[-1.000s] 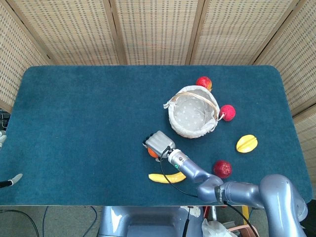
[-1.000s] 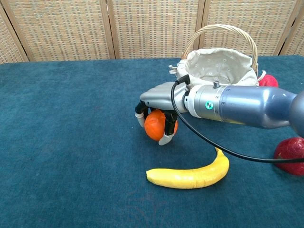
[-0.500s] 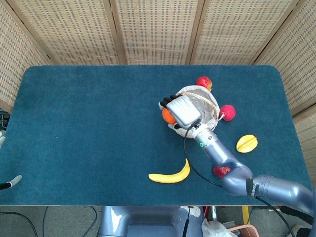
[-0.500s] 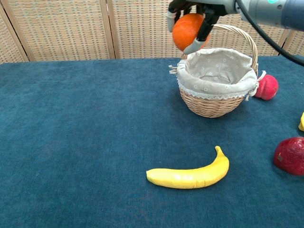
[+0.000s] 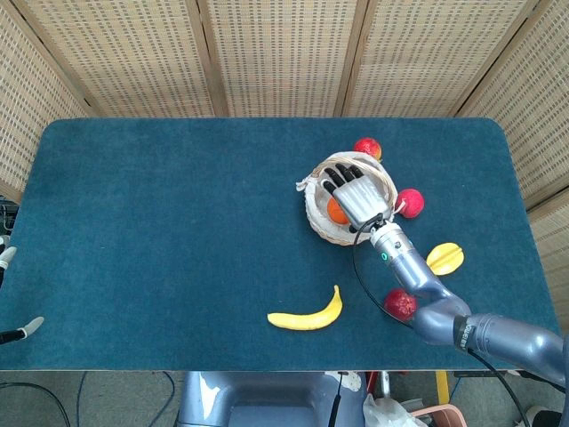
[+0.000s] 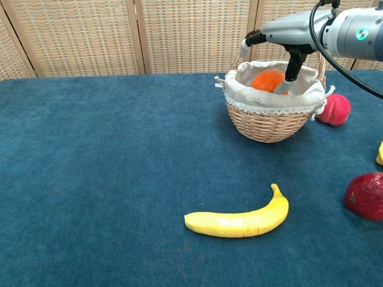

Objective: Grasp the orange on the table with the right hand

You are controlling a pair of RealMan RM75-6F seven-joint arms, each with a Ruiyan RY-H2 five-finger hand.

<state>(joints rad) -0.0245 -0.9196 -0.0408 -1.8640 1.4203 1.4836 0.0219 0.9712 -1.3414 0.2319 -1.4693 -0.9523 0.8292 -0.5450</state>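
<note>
The orange (image 6: pixel 266 81) lies inside the wicker basket (image 6: pixel 263 122), on its white lining. My right hand (image 6: pixel 286 31) hovers flat over the basket with its fingers spread; one finger (image 6: pixel 292 70) hangs down beside the orange. In the head view the right hand (image 5: pixel 357 196) covers most of the basket (image 5: pixel 313 213), and the orange (image 5: pixel 336 211) peeks out at the hand's left side. The hand does not grip the orange. Only a sliver of my left hand (image 5: pixel 25 326) shows at the left edge, beside the table.
A banana (image 6: pixel 239 220) lies on the blue cloth near the front. Red fruits sit beside the basket (image 6: pixel 334 110), behind it (image 5: pixel 367 148) and at the front right (image 6: pixel 365 195). A yellow fruit (image 5: pixel 444 258) lies right of my forearm.
The right hand lifted the orange from beside the banana, carried it back to the basket and spread its fingers. The orange now rests in the basket.
</note>
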